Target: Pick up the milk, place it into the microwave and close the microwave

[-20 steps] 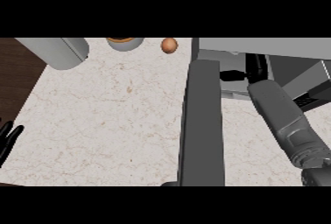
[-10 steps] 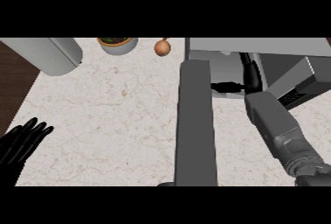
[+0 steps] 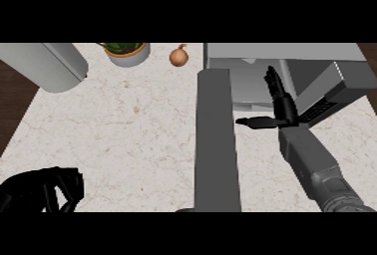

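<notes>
Your right hand: fingers straight, released, holding nothing, inside the microwave at the table's far-right corner, door open. You can't see the milk; possibly inside, hidden. Expect a light, stiff carton, so grasp mid-body. Your left hand, near-left corner: state unreadable.

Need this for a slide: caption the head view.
Right robot hand, fingers straight, points into the open microwave beside its swung-out door over a pale counter.

We see a pale, veined, matt stone counter, a smooth matt grey microwave door, and dark wood beside it.
</notes>
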